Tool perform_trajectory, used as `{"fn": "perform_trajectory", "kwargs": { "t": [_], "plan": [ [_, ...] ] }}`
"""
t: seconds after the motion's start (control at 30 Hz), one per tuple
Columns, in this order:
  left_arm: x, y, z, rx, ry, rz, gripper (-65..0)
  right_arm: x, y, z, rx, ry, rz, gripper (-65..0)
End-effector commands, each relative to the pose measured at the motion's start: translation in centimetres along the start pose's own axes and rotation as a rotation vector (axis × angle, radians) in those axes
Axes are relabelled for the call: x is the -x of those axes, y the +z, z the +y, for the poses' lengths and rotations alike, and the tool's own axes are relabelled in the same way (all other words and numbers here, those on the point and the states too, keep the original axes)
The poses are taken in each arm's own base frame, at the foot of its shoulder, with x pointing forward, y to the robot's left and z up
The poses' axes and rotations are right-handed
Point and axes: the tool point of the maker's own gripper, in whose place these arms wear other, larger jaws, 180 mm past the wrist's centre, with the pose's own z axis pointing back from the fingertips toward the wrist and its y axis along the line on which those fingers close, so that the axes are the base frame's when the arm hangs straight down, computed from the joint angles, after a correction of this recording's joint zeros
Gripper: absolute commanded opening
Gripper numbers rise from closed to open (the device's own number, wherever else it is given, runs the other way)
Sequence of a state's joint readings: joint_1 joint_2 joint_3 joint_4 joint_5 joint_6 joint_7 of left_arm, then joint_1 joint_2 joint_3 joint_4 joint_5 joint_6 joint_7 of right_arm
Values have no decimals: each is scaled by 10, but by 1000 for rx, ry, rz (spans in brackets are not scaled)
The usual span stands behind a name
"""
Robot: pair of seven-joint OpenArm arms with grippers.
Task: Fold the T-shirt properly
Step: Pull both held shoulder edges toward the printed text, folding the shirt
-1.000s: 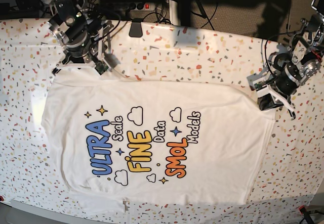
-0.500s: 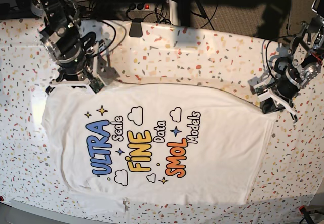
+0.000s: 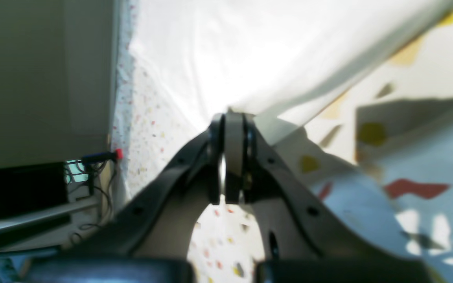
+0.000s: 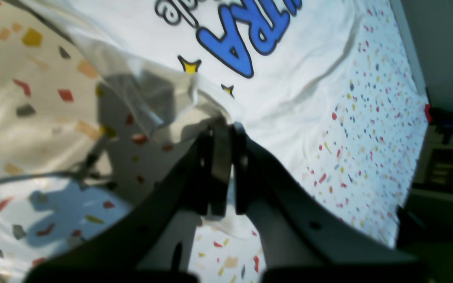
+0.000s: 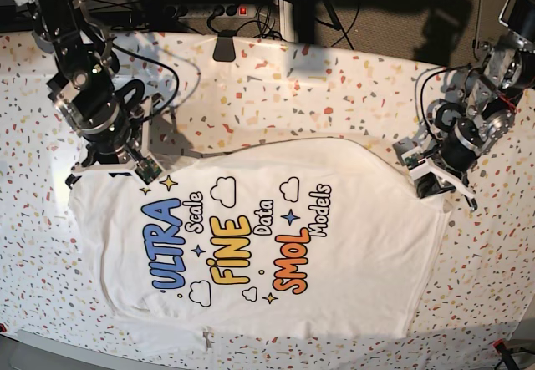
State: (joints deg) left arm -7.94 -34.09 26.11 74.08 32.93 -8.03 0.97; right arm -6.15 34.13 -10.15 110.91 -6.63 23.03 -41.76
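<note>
The white T-shirt [image 5: 359,253] lies print-up on the speckled table, with its "ULTRA Scale FINE Data SMOL Models" print readable. On the base view's left, my right gripper [image 5: 113,168] is shut on the shirt's far left corner. The right wrist view shows its fingers [image 4: 220,157] pinching a lifted fold of the shirt [image 4: 313,78] beside the blue "ULTRA" letters. On the base view's right, my left gripper [image 5: 435,188] is shut on the far right corner. In the left wrist view its fingers [image 3: 232,133] clamp the raised white cloth [image 3: 250,47].
The white speckled table cover [image 5: 292,94] runs around the shirt on all sides. A power strip [image 5: 209,9] and cables lie behind the far edge, and a black clamp [image 5: 224,46] sits on that edge. The table's front edge runs just below the shirt.
Both grippers have moved toward the near side, drawing the shirt's far edge with them. The arm on the base view's left also shifted left. The shirt's far corners now sit lower in the view.
</note>
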Motion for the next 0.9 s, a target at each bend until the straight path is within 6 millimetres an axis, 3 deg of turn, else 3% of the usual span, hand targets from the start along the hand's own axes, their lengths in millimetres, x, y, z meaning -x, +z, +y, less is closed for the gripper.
{"fn": "perform_trajectory", "kwargs": {
  "t": [0.0,0.2,0.37,0.6,0.87],
  "plan": [
    [1,-1,22,-56,-8,5,-650,-6,-1,-16,35,8,-19,-650],
    [8,-5,36,-83,-7,68,-650,6,-27,-37,33,-27,31,-650],
    [8,-9,55,-117,-8,80,-650,2,-45,-44,-51,-78,21,-650],
    [2,-12,72,-145,48,57,-650,-2,-65,-70,-68,-117,32,-650],
    [-20,-21,79,-165,116,4,-650,-23,-89,-61,-128,-21,50,-650]
  ]
}}
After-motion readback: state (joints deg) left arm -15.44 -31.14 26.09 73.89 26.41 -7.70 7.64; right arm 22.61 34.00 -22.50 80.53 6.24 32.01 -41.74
